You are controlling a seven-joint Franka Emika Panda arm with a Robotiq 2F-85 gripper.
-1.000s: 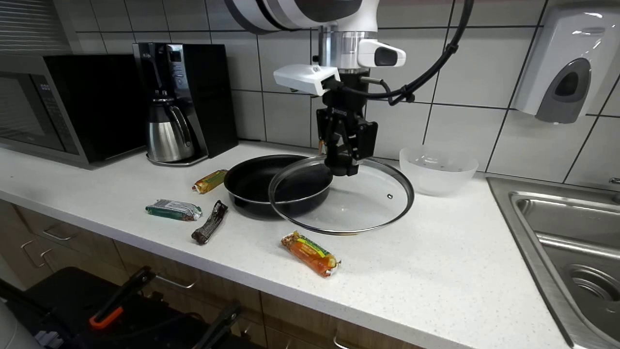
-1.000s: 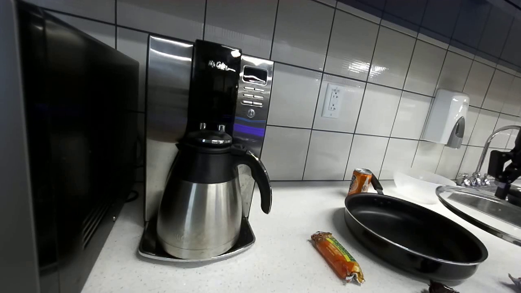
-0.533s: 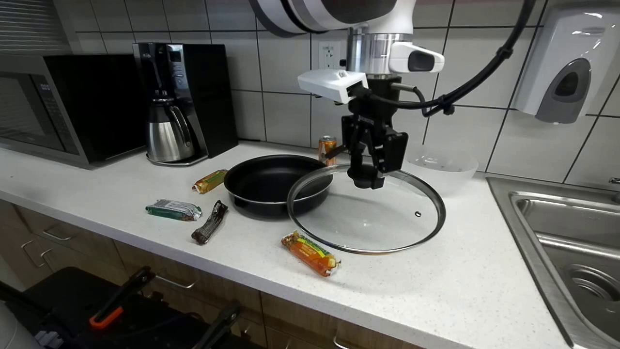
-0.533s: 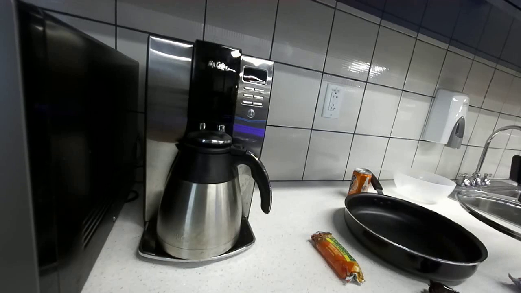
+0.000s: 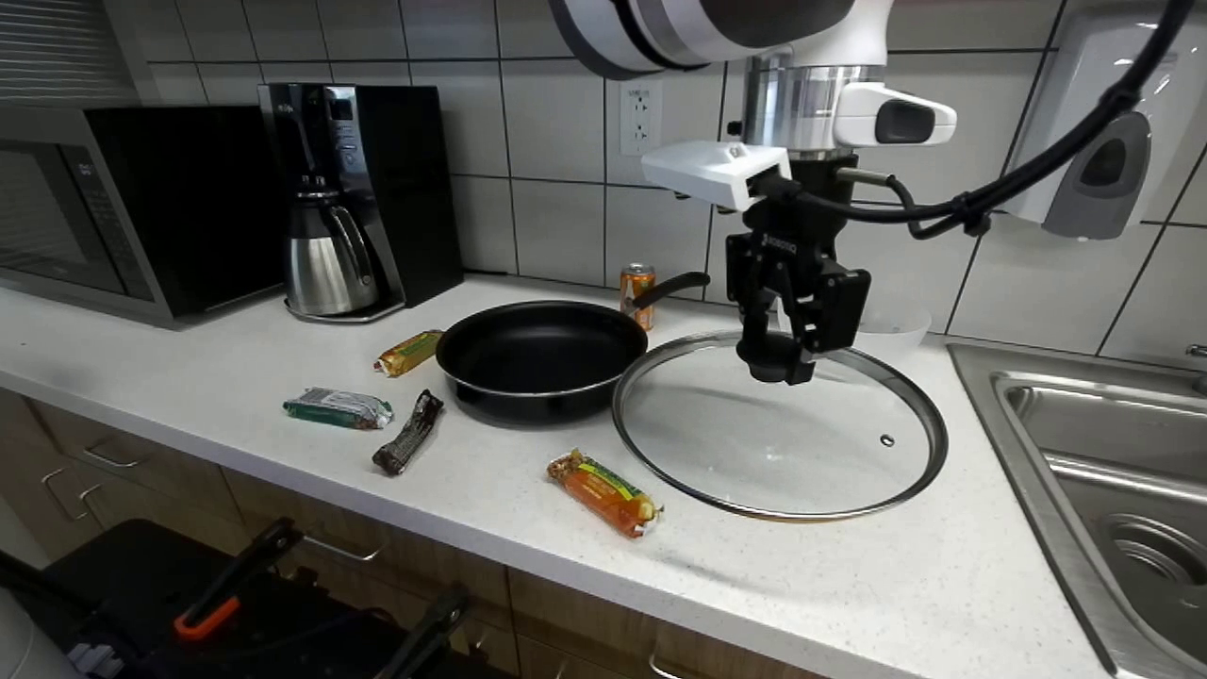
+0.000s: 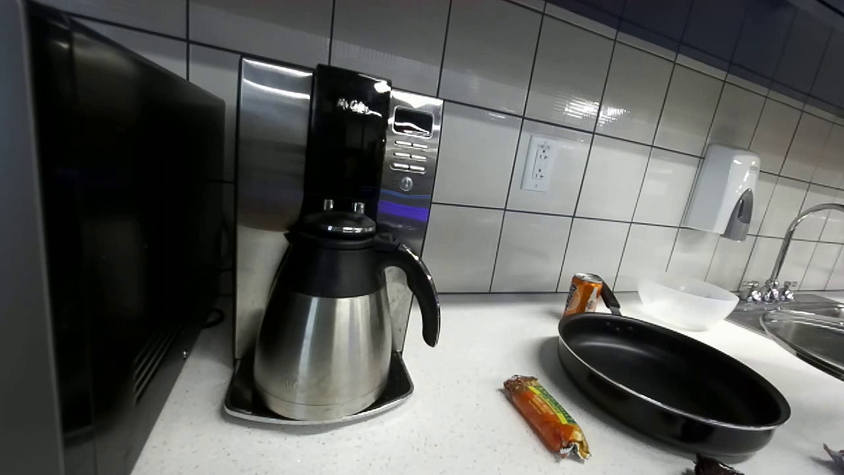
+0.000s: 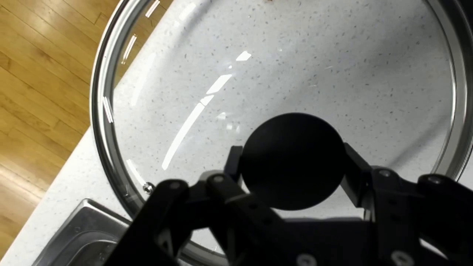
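Note:
A round glass lid (image 5: 745,453) with a metal rim lies between the pan and the sink in an exterior view. My gripper (image 5: 785,356) is shut on the black knob (image 7: 292,144) at its middle, both fingertips against the knob's sides in the wrist view. The lid looks nearly level, low over the counter; whether the rim touches it I cannot tell. Left of it stands a black frying pan (image 5: 528,407), uncovered. An orange-wrapped bar (image 5: 605,492) lies just in front of the lid. In an exterior view only the lid's edge (image 6: 791,340) shows, and the gripper is out of frame.
Several more wrapped bars lie left of the pan, among them a green one (image 5: 338,408) and a dark one (image 5: 409,434). Behind are an orange can (image 5: 637,283) and a translucent bowl (image 6: 686,300). The sink (image 5: 1000,415) is at the right; a coffee maker (image 5: 405,189) and microwave (image 5: 189,207) stand left.
My gripper has carried the lid rightward and lower in an exterior view, away from the pan. The pan, its handle and the can are now uncovered there. The grip has stayed the same.

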